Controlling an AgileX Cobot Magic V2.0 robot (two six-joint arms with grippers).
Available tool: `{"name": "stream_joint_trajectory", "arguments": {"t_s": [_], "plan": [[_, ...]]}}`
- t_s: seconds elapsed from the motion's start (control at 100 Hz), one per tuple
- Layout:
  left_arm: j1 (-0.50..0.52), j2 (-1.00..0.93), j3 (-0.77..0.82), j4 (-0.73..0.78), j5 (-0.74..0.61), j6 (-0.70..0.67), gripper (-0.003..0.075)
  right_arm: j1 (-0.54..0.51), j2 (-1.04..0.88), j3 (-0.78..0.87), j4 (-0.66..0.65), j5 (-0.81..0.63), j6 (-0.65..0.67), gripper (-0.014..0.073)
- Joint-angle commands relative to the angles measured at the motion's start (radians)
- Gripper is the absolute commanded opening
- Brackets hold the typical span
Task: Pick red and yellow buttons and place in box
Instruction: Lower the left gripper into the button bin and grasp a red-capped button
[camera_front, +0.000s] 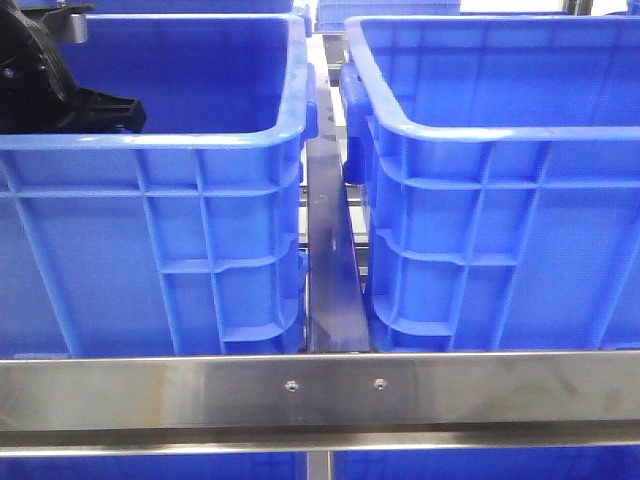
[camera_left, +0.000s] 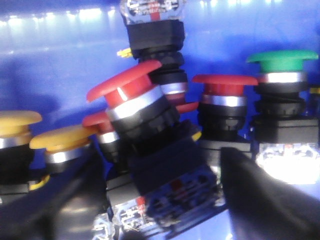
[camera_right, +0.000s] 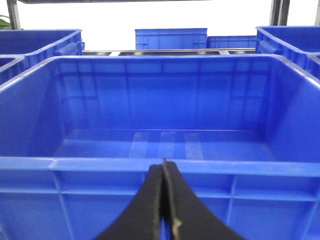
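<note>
Two blue bins (camera_front: 150, 200) sit side by side behind a steel rail (camera_front: 320, 390).

Two bins side by side: left bin (camera_front: 160, 240), right bin (camera_front: 500, 220), a metal rail (camera_front: 330, 270) running between them. A crossbar (camera_front: 320, 395) lies in front of both. Left arm (camera_front: 45, 85) reaches into the left bin. More bins (camera_right: 171, 38) stand behind

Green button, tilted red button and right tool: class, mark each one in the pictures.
green button (camera_left: 283, 61), left wrist view, on its domed cap
tilted red button (camera_left: 126, 86), left wrist view, on its cap
right tool (camera_right: 164, 200), right wrist view, where the fingers meet
</note>
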Motion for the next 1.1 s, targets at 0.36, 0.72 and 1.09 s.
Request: {"name": "stream_joint_trajectory", "arguments": {"t_s": [0.36,0.72,1.09], "plan": [[-0.008,-0.05,-0.031,-0.003,-0.033,-0.01,0.0039,-0.003,-0.022,-0.004,0.0,-0.083,-0.004,-0.0068],[-0.066,-0.239,-0.031,0.077,0.005,0.001,0.0022,-0.003,-0.022,-0.004,0.0,-0.083,-0.004,-0.0068],[-0.236,-0.539,0.044,0.094,0.027,0.027,0.0021,-0.003,-0.022,-0.004,0.0,-0.083,-0.004,-0.0068]]}}
